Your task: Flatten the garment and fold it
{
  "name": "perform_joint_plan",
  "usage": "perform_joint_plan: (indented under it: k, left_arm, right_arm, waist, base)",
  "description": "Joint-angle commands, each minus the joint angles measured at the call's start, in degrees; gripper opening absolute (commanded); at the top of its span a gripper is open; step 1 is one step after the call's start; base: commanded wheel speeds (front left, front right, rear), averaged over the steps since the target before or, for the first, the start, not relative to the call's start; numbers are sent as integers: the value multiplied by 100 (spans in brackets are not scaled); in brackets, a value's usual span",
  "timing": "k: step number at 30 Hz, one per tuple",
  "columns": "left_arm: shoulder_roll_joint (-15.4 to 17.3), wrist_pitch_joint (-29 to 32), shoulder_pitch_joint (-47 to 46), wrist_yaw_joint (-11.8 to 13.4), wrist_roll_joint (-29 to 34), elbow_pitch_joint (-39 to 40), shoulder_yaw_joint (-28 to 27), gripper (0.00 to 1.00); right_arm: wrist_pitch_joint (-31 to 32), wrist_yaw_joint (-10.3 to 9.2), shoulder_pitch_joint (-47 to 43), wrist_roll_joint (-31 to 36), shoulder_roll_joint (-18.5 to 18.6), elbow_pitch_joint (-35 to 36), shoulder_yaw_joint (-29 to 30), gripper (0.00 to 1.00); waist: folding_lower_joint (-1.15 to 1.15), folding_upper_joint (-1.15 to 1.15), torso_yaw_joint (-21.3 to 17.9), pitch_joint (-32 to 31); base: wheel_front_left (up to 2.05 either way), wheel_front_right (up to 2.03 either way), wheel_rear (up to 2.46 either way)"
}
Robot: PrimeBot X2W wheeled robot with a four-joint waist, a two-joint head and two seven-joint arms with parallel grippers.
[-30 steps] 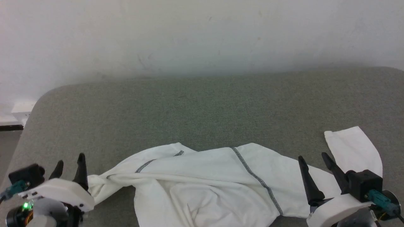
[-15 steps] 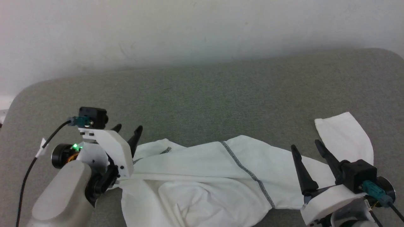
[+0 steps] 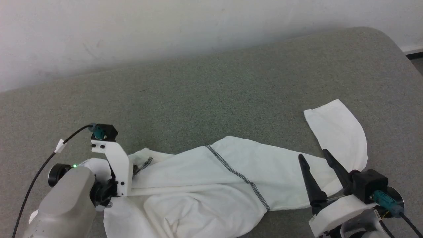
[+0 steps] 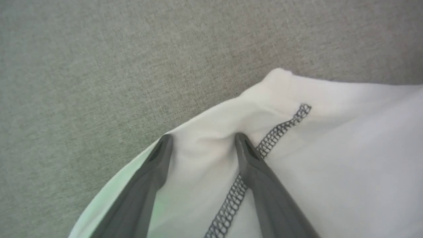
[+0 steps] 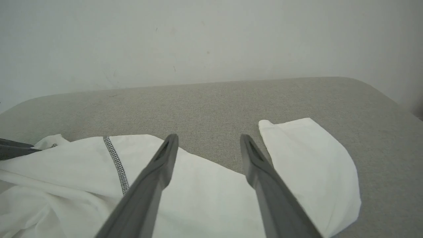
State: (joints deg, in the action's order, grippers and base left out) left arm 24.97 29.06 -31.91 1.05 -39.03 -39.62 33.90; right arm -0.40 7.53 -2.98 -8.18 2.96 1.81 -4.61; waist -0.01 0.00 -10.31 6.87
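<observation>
Garment (image 3: 205, 178) lower part cut off by head view's bottom edge; tabletop (image 3: 211, 99) front edge out of frame too. Left tool (image 4: 203, 137) fingers hidden behind white bracket (image 3: 115, 165) in head view. Can't tell whether they touch the garment. Right tool (image 3: 314, 157) base cut off.

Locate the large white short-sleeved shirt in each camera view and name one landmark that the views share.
Head view: the large white thin-fabric shirt lies crumpled across the lower middle.
Left wrist view: it covers the lower right, under the left fingers.
Right wrist view: it spans the lower half, under the right fingers.
Shared landmark: its dark grey zigzag-stitched seam.
</observation>
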Motion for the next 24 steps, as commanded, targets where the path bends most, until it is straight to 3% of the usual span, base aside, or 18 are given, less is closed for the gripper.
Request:
perform_joint_plan:
  k: [1,3,4,6,17,20,24]
  left_arm:
    - [-62,182,141,-20,23,-213,136,100]
    - [-76,569,152,-143,65,-390,335,99]
    - [-122,722,163,-210,0,-434,360,49]
    - [-170,747,145,-261,-89,-454,324,0]
    - [155,-1916,-633,249,77,-31,-620,0]
    - [192,-2296,-694,376,0,-186,-844,0]
    - [121,-2437,-540,313,-268,-569,-1039,1]
  right_arm:
    - [-49,-4,22,-44,-8,-20,-8,100]
    - [-73,-4,41,-50,-8,-45,-19,100]
    - [-84,-4,47,-53,-8,-56,-17,100]
    - [-103,-4,59,-65,-8,-71,-17,100]
    - [-85,-4,56,-82,-8,-102,36,100]
    - [-71,-4,85,-66,-8,-76,3,100]
    - [-67,-4,137,-54,-8,-78,-61,100]
  waist:
    - [1,0,-66,65]
    - [1,0,-100,87]
    - [1,0,-105,92]
    - [1,0,-111,105]
    - [1,0,50,86]
    - [1,0,51,130]
    - [1,0,16,190]
  base:
    - [0,0,0]
    - [0,0,0]
    - [0,0,0]
    - [0,0,0]
    - [0,0,0]
    - [0,0,0]
    - [0,0,0]
